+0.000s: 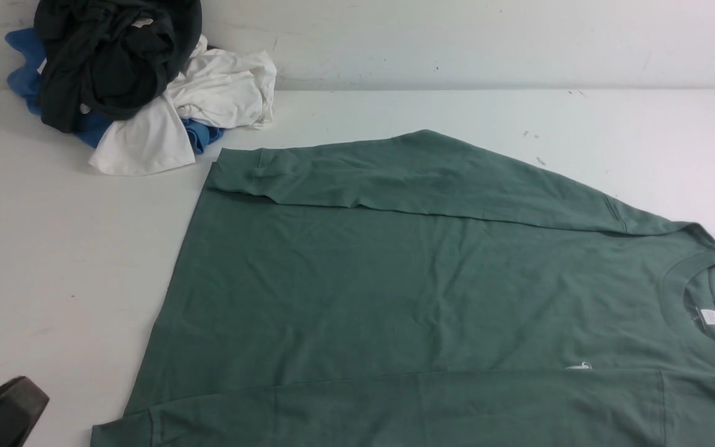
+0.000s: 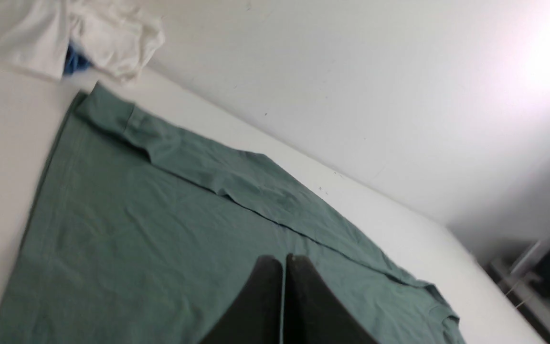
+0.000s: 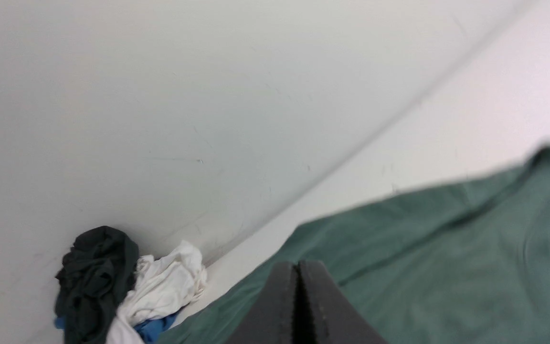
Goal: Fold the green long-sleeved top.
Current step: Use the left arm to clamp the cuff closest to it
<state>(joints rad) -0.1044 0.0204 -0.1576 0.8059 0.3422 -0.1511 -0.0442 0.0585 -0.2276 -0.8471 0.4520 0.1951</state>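
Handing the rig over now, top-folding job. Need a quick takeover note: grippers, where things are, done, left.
Left gripper: jaws shut, empty, at the near left, off the cloth.
Right gripper: jaws shut, empty; shows only in the wrist views.
Top: flat on the table, neck toward the robot's right. Clothes pile at far left, just clear of it.
Done: far sleeve folded in across the body; near sleeve lies along the near edge.
Left: fold the body over. Neither arm has a grip yet.
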